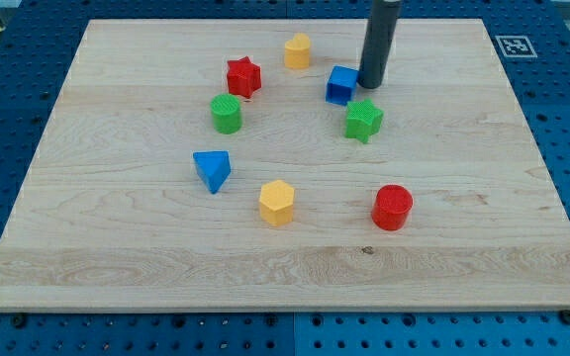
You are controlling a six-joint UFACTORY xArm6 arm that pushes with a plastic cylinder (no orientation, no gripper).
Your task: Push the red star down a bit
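Note:
The red star (pixel 243 76) lies on the wooden board (pixel 117 227) toward the view's top, left of centre. My tip (pixel 372 83) stands at the view's top, right of centre, touching or nearly touching the right side of the blue cube (pixel 341 85). The tip is well to the right of the red star, with the blue cube between them. The rod rises out of the view's top edge.
A yellow block (pixel 298 50) sits above and right of the star, a green cylinder (pixel 227 114) just below it. A green star (pixel 363 120), blue triangle (pixel 212 169), yellow hexagon (pixel 276 202) and red cylinder (pixel 393 207) lie lower down.

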